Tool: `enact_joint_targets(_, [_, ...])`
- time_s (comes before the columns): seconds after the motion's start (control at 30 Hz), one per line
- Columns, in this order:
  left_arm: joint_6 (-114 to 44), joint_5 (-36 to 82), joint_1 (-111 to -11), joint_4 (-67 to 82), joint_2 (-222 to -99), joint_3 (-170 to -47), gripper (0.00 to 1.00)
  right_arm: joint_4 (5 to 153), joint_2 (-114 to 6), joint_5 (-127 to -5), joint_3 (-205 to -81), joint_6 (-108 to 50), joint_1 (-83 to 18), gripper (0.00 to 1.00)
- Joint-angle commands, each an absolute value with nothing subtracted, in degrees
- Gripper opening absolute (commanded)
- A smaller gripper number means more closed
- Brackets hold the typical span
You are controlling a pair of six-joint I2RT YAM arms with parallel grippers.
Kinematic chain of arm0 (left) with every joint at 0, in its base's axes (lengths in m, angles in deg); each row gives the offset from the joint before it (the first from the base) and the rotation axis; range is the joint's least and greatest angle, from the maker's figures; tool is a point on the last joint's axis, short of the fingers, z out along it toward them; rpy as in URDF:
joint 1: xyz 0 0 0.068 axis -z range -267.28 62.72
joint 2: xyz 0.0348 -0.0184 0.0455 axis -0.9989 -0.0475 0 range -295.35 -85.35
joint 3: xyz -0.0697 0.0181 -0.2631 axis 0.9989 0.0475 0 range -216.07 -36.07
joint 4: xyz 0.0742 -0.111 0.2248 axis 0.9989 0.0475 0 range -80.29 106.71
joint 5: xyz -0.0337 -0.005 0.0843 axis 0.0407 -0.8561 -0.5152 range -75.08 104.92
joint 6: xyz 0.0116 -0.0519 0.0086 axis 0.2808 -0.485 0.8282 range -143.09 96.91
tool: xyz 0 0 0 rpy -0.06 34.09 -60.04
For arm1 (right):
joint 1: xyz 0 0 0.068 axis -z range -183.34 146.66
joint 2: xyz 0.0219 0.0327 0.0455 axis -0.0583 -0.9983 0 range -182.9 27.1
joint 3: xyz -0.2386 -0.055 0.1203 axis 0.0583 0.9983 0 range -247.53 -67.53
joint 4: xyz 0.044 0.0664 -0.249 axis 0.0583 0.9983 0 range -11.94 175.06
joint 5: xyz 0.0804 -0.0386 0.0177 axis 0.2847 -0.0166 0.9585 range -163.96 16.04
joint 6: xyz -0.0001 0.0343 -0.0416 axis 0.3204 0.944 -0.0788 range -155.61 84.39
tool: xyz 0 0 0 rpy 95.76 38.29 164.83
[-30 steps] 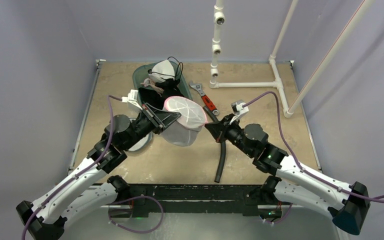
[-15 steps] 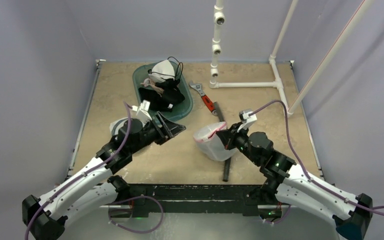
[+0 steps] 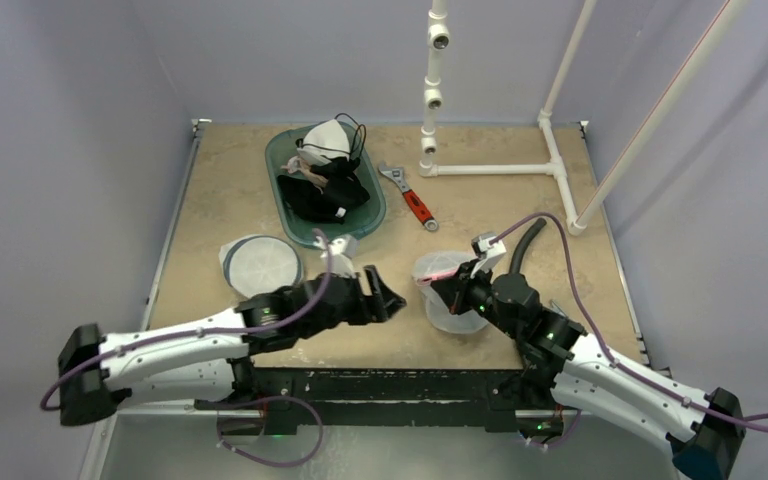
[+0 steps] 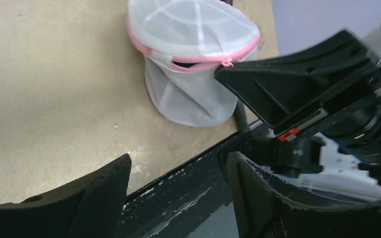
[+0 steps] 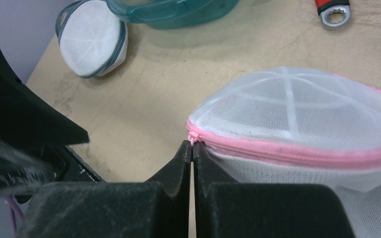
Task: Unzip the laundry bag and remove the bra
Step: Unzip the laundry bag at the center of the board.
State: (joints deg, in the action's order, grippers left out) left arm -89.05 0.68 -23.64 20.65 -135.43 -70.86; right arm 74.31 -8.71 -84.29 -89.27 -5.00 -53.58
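Note:
The laundry bag point(image 3: 452, 300) is a round white mesh pouch with a pink zipper, standing on the table in front of the right arm. My right gripper point(image 3: 440, 284) is shut on the pink zipper pull point(image 5: 192, 138) at the bag's left end, fingertips pressed together point(image 5: 192, 145). The zipper looks closed along most of its length, with a short dark gap point(image 4: 192, 63) near the pull. My left gripper point(image 3: 396, 298) hovers open and empty left of the bag, its fingers point(image 4: 106, 191) over the table top. The bra is hidden; the mesh point(image 5: 297, 114) shows nothing of what is inside.
A teal tray point(image 3: 373, 212) at the back holds black and white garments. A second flat mesh bag point(image 3: 260, 263) lies left of centre. A red-handled wrench point(image 3: 415, 206), a black hose point(image 3: 523, 247) and a white pipe frame point(image 3: 490, 168) stand behind and right of the bag.
My left gripper let go of the bag, opened and swung down toward the near edge. The right gripper drew the bag rightward and nearer, down onto the table.

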Motion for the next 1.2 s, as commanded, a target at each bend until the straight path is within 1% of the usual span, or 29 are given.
enact_joint_targets(0.0, [-73.29, -14.50, -16.43, 19.17, -145.57, -80.88, 0.70, 73.21, -7.35, -83.40, -90.82, -4.30, -53.80, 0.00])
enact_joint_targets(0.07, [-68.64, -14.28, -16.16, 15.43, -146.52, -80.01, 0.70, 74.00, -6.74, -83.44, -91.01, -4.42, -53.83, 0.00])
enact_joint_targets(0.13, [-67.81, -12.80, -16.16, 11.11, -145.86, -77.90, 0.70, 74.52, -5.93, -83.51, -90.93, -4.39, -53.81, 0.00])
enact_joint_targets(0.17, [-69.06, -12.01, -16.17, 7.27, -145.35, -76.73, 0.70, 74.72, -5.56, -83.49, -90.73, -4.35, -53.79, 0.00])
enact_joint_targets(0.33, [-82.66, -9.48, -16.34, -2.19, -147.08, -74.00, 0.81, 73.34, -4.14, -82.75, -88.78, -3.71, -53.79, 0.00])
enact_joint_targets(0.37, [-85.24, -8.97, -16.49, -3.61, -147.87, -73.82, 0.82, 72.94, -4.03, -82.56, -88.47, -3.58, -53.79, 0.00])
enact_joint_targets(0.47, [-92.89, -5.40, -18.79, -6.52, -150.22, -73.25, 0.82, 72.20, -3.93, -81.75, -88.03, -3.88, -53.80, 0.00])
enact_joint_targets(0.57, [-101.94, -0.65, -22.43, -10.20, -152.66, -71.16, 0.80, 71.64, -3.35, -81.14, -87.85, -4.52, -53.85, 0.00])
enact_joint_targets(0.67, [-109.01, -0.38, -23.43, -13.55, -154.24, -69.11, 0.78, 70.91, -2.84, -80.88, -87.58, -5.24, -53.79, 0.00])
enact_joint_targets(0.8, [-117.56, 0.16, -23.47, -12.34, -156.60, -68.77, 0.78, 70.70, -2.55, -80.82, -87.68, -5.86, -53.79, 0.00])
enact_joint_targets(1.0, [-120.91, 0.36, -23.61, -13.08, -159.88, -69.54, 0.78, 70.01, -2.52, -80.38, -87.40, -6.54, -53.81, 0.00])
enact_joint_targets(1.17, [-120.27, 3.62, -26.61, -16.83, -164.97, -70.07, 0.77, 70.04, -1.14, -79.11, -87.23, -6.93, -53.83, 0.00])
